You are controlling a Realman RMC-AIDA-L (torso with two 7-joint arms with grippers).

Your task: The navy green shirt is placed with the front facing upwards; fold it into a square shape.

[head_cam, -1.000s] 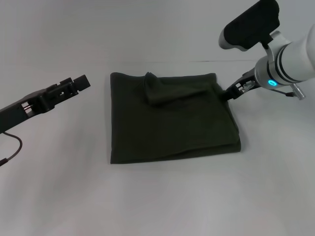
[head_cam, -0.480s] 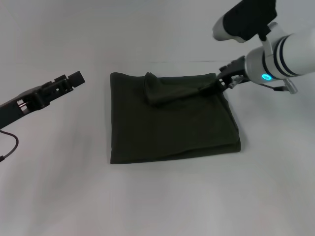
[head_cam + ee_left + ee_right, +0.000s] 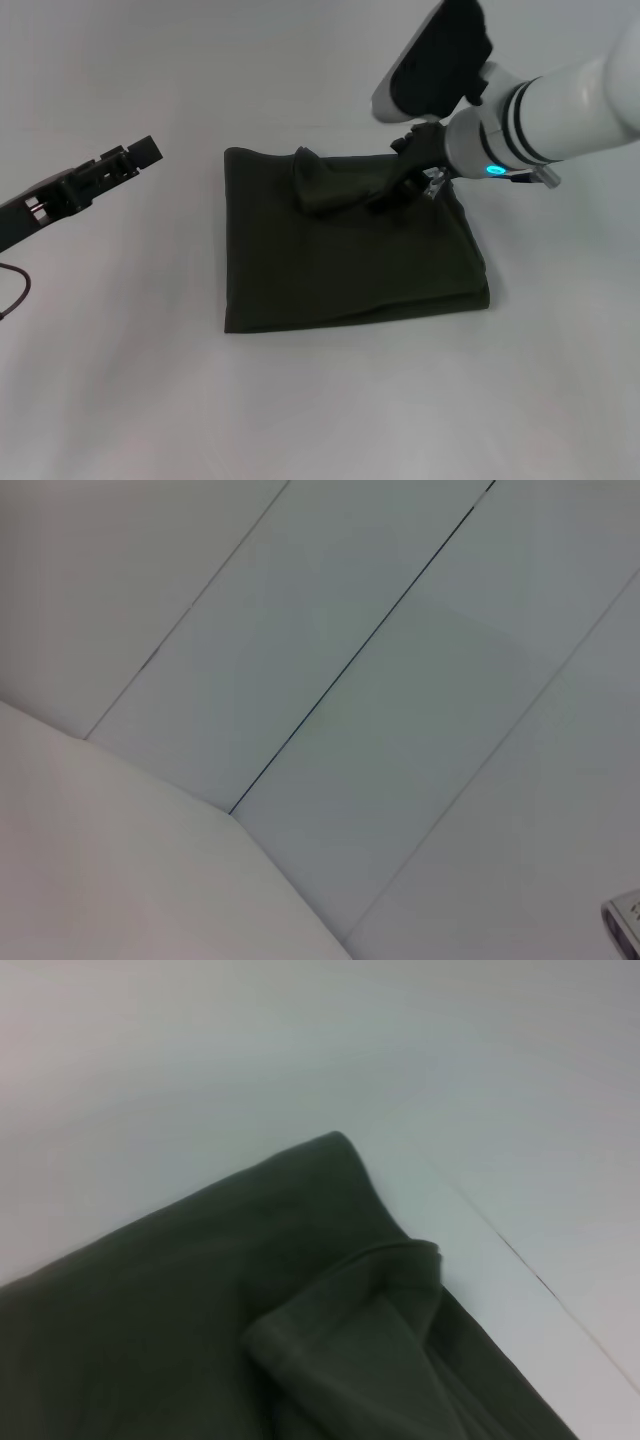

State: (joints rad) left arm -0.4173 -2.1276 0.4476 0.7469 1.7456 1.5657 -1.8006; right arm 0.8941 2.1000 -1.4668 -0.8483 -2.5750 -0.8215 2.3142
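Observation:
The navy green shirt (image 3: 350,260) lies folded into a near-square block in the middle of the white table, with no lettering showing. A loose flap (image 3: 315,185) stands bunched up near its far edge. My right gripper (image 3: 400,188) is low over the shirt's far right part, just right of that flap, dark against the dark cloth. The right wrist view shows the shirt (image 3: 180,1310) and the bunched flap (image 3: 370,1340) close up. My left gripper (image 3: 140,152) hovers over bare table, well left of the shirt.
The white table (image 3: 300,400) surrounds the shirt on all sides. A thin dark seam (image 3: 340,126) runs just behind the shirt's far edge. The left wrist view shows only pale panels with seams (image 3: 360,650).
My right gripper has moved left from the shirt's far right corner to over its far edge, toward the bunched flap. My left arm has drawn back a little to the left.

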